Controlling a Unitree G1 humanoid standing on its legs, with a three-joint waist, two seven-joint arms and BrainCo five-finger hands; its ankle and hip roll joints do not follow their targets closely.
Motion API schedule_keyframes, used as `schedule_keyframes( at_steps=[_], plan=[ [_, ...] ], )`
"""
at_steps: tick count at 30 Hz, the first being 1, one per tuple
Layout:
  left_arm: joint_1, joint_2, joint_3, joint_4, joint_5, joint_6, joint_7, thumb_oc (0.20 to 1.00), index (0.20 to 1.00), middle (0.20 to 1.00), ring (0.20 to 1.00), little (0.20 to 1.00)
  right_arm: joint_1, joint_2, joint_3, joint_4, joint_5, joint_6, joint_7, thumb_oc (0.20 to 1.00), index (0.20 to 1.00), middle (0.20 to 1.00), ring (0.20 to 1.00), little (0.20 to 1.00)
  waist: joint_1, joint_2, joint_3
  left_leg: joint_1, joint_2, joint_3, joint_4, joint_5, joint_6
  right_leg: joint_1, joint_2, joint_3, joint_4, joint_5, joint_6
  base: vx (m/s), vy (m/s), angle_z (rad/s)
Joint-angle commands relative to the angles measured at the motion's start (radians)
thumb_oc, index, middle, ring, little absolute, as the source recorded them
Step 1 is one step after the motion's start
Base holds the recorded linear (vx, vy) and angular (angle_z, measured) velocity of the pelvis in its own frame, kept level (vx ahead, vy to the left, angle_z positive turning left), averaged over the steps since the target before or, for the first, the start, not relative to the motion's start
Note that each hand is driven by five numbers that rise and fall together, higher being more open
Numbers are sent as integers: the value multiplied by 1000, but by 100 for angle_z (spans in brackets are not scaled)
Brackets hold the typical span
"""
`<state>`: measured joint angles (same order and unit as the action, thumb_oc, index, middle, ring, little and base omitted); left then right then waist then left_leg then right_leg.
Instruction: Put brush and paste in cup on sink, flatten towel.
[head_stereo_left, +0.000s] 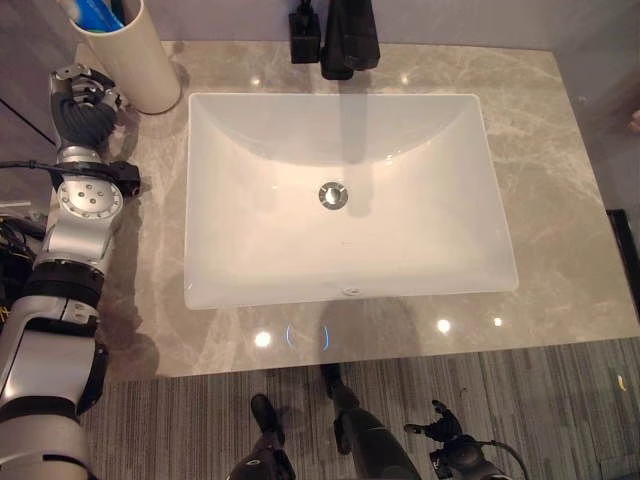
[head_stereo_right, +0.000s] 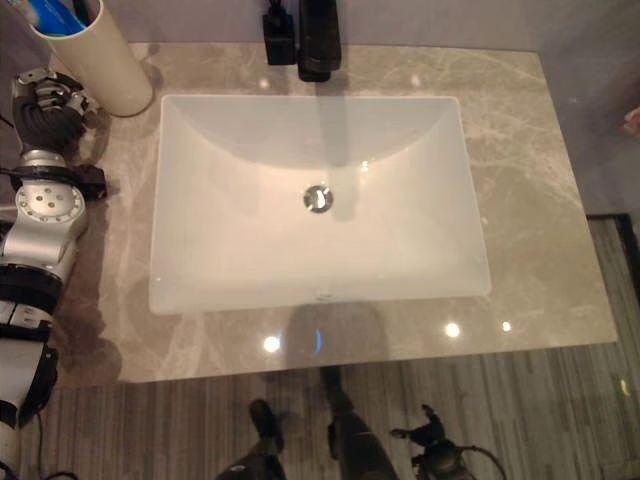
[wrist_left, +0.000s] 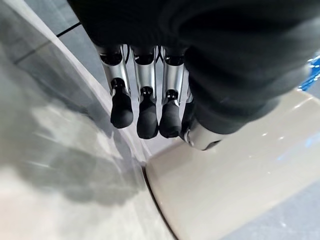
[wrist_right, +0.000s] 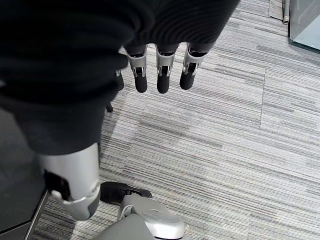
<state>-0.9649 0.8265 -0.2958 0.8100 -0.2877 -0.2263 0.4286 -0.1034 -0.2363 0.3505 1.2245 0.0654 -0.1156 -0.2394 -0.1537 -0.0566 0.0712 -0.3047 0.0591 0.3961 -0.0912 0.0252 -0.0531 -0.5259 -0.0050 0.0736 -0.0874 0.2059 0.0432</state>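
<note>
Cup (head_stereo_left: 135, 60): cream, upright at the far left corner of the marble counter (head_stereo_left: 560, 180), beside the white basin (head_stereo_left: 345, 200). Blue items stand in its mouth (head_stereo_left: 100, 14); I take them for brush and paste but cannot separate the two.

Left hand (head_stereo_left: 82, 105): on the counter just beside the cup's base. From its wrist camera I read the fingers (wrist_left: 147, 117) as curled shut and holding nothing, against the cup wall (wrist_left: 240, 180). I judge this a closed hand pushing the cup along.

Right hand (wrist_right: 160, 70): hangs low over the striped floor (wrist_right: 225, 140), fingers loose, empty, idle.

Faucet (head_stereo_left: 350, 38): black, at the back rim of the basin, with a small black fitting (head_stereo_left: 304, 40) beside it.

Towel: I can find none to flatten; that step looks outstanding.
</note>
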Motion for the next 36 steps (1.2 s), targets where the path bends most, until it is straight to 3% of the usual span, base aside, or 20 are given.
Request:
schedule_keyframes(
  at_steps=[1, 16, 17, 22, 36],
  plan=[
    [-29, 37, -26, 81, 13, 14, 20, 200, 200, 200, 200, 200, 6, -37, 19, -4, 32, -17, -23, 1000, 1000, 1000, 1000, 1000, -35, 50, 21, -14, 156, -94, 4, 105, -123, 40, -33, -21, 0, 25, 84, 0, 0, 0],
    [-106, 15, -67, 136, -15, 7, 29, 200, 200, 200, 200, 200, 26, -28, 51, -18, 42, -32, -16, 1000, 1000, 1000, 1000, 1000, -58, 27, 20, -28, 175, -85, 4, 108, -132, 15, -6, 1, 0, 35, 82, 8, -1, -1],
    [-106, 14, -68, 135, -15, 7, 28, 200, 200, 200, 200, 200, 27, -28, 51, -17, 42, -31, -16, 1000, 1000, 1000, 1000, 1000, -54, 36, 16, -17, 179, -95, 4, 79, -138, 25, -2, 2, 0, 12, 89, 91, 31, -4],
    [-103, 10, -83, 73, -6, -5, 35, 200, 200, 200, 200, 200, 33, -20, 70, -42, 48, -41, -12, 1000, 1000, 1000, 1000, 1000, -59, 14, 21, -23, 184, -97, 4, 76, -135, 11, 20, 33, 0, 20, 85, 27, -26, -5],
    [-149, -32, -119, 80, -4, -9, 16, 200, 200, 200, 200, 200, 46, -32, 74, -40, 46, -44, -5, 1000, 1000, 1000, 1000, 1000, -85, 15, 13, -3, 203, -61, 4, 75, -144, -8, 46, 58, 0, 20, 77, 1, -23, -8]
  ],
)
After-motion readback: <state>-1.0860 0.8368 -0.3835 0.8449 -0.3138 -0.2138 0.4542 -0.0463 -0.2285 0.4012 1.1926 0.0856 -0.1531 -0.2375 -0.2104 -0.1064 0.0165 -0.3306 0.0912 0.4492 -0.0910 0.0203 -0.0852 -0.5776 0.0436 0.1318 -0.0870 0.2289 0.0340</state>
